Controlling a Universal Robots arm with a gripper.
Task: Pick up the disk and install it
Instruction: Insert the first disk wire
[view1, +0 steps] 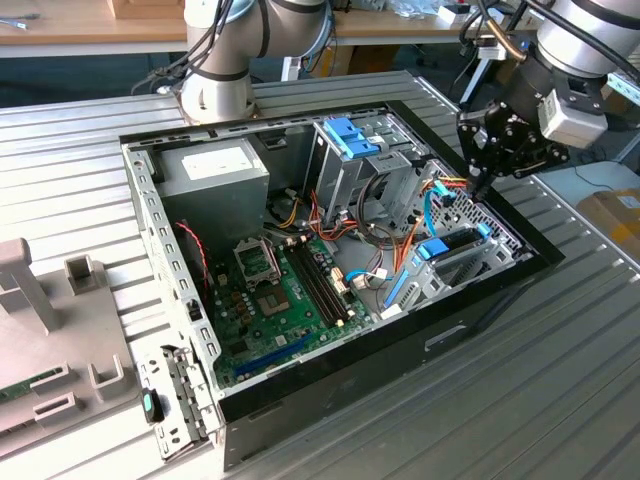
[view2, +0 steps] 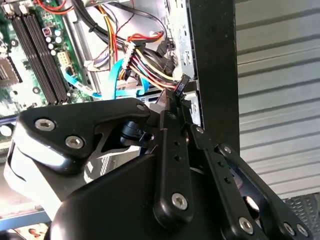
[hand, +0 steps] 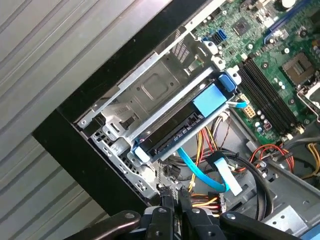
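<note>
The disk (view1: 458, 243), a dark flat drive in a light-blue carrier frame, lies in the metal bay at the side of the open computer case (view1: 480, 330) on the exterior view's right. In the first wrist view the disk (hand: 182, 127) sits slanted in that bay, its blue tab toward the motherboard. My gripper (view1: 483, 186) hangs just above the case's far right corner, past the disk's end, over a bundle of coloured cables. Its black fingers (view2: 170, 107) stand close together with a small black cable connector between them; in the first wrist view my gripper (hand: 175, 197) is apart from the disk.
A tall metal drive cage with a blue-tabbed bracket (view1: 350, 135) stands at the back of the case. The motherboard (view1: 275, 290) and power supply (view1: 215, 170) fill the case's left part. Blue and coloured cables (hand: 210, 175) run under the gripper. Grey fixtures (view1: 30, 290) stand on the ribbed table's left.
</note>
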